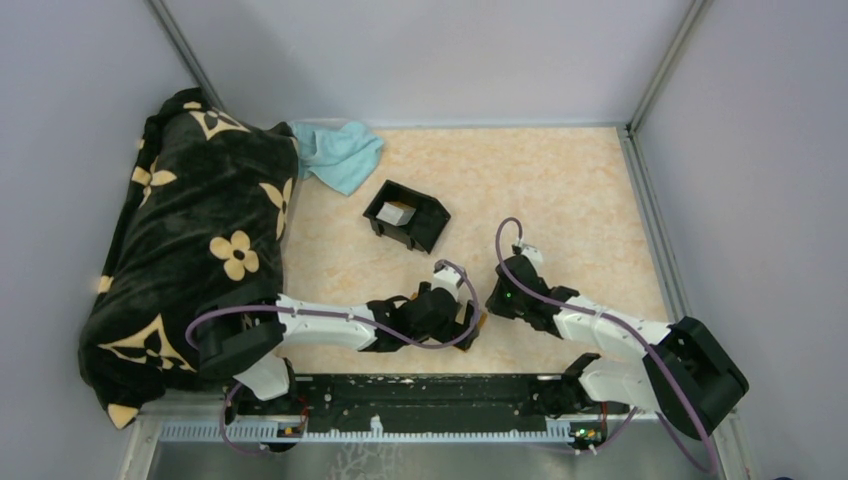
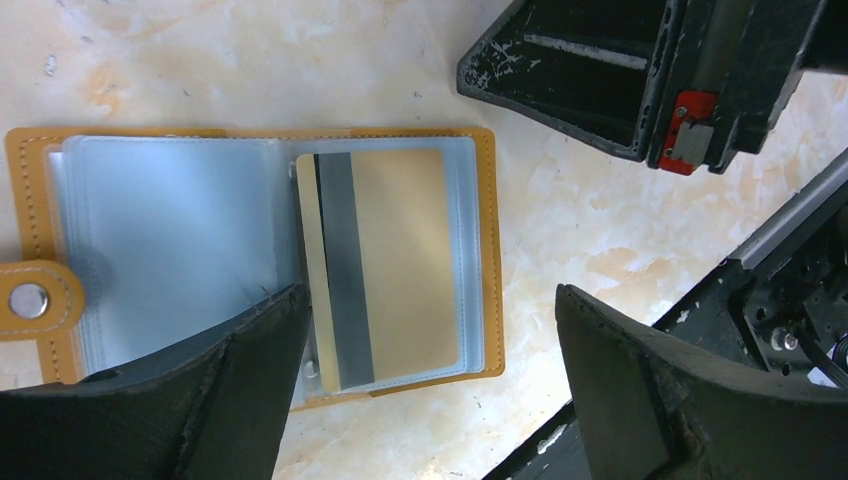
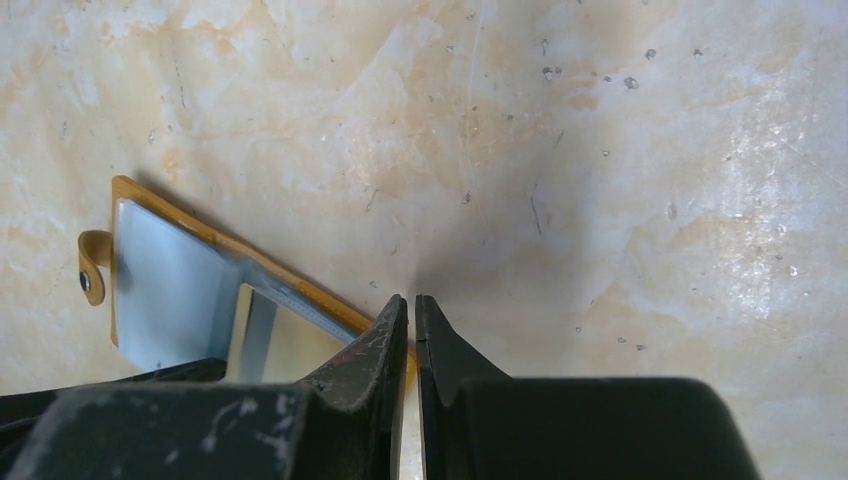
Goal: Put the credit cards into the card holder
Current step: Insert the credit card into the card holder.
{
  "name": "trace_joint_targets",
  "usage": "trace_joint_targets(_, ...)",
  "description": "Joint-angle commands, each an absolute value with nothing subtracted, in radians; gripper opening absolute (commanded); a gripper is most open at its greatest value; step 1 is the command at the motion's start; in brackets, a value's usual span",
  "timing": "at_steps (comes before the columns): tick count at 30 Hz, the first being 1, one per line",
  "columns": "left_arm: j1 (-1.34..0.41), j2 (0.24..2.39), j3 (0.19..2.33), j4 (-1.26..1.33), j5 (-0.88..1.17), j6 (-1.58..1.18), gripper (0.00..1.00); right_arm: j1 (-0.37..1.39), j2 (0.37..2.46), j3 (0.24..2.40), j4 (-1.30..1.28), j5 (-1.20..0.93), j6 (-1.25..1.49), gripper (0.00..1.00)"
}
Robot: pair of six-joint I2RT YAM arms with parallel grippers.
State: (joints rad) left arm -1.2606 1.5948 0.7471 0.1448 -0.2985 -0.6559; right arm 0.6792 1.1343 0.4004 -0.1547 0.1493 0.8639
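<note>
The card holder [image 2: 487, 250] lies open and flat on the marbled table [image 2: 620, 230], just in front of the two arms. Its orange border frames clear plastic sleeves [image 2: 170, 240], and its snap tab [image 2: 30, 300] sticks out to one side. A gold card [image 2: 400, 260] with a grey magnetic stripe sits on the right-hand page, apparently under the plastic — whether it is pushed fully home I can't tell.

The left gripper [image 2: 428, 293] hangs over that page with its jaws spread wide and nothing between them. The right gripper [image 3: 412, 305] has its jaws pinched together on nothing, tips down by the holder's outer edge; whether they touch it I can't say. More pale cards [image 1: 397, 212] wait in the black tray [image 1: 432, 215], well apart toward the back of the table.

To my eye these cards are light, stiff and slick, and thin enough to be awkward to lift off a flat surface. I'd pinch one across its long edges near one end, leaving the leading end free to enter a slot. The holder looks soft and light, likely to skid when pushed — best pinned at the orange border, away from the sleeve mouths, whose floppy plastic could snag a corner.
</note>
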Motion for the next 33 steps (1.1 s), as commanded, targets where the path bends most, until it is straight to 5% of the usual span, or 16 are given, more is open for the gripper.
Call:
trace_joint_targets(1, -1.258, 1.628, 0.757, 0.175, -0.250, -0.646, 0.97, 0.695, 1.135, 0.450, -0.131, 0.146, 0.857, 0.08)
trace_joint_targets(20, -1.257, 1.640, 0.762, 0.243, -0.158, -0.687, 0.91, 0.697, 1.076, 0.432, -0.166, 0.170, 0.861, 0.08)
trace_joint_targets(33, -1.112, 1.405, 0.965, -0.026, -0.529, -0.747, 1.00, 0.698, 1.148, 0.676, -0.284, 0.259, 0.679, 0.17)
